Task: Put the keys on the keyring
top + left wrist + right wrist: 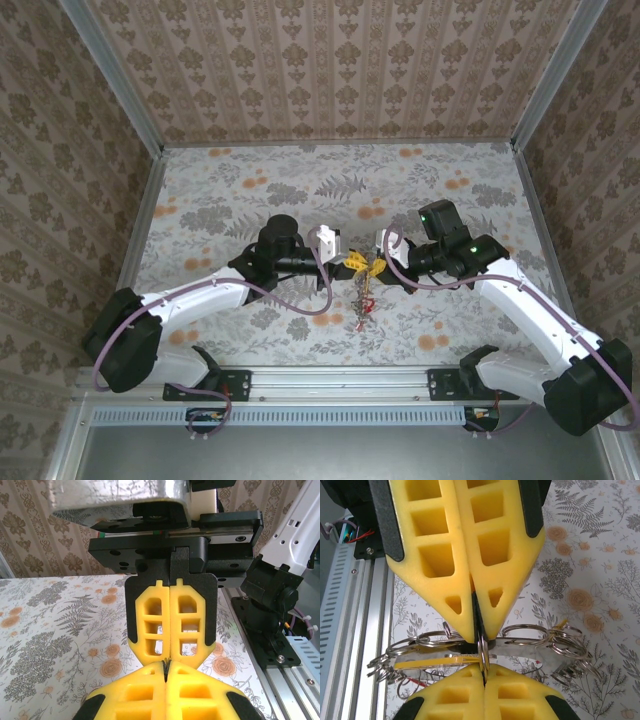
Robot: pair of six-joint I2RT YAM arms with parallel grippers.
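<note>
right wrist: left gripper [479,637] and right gripper [484,672] meet tip to tip, jaws pinched on the keyring [482,652], keys [520,647] fanned sideways; top external adds the bunch hanging over the table [250,180] middle, nearer its near edge

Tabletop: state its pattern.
Tabletop: grey leaves and orange flowers on white, clearest in the top view.

From my station I saw a bench [230,190] covered in a grey leaf print dotted with orange blossoms. Beige damask-patterned walls [330,70] enclosed it at the back and on both sides, joined at the corners by slanting aluminium posts [110,75]. A slotted aluminium rail [340,380] ran along the bench's near edge.
</note>
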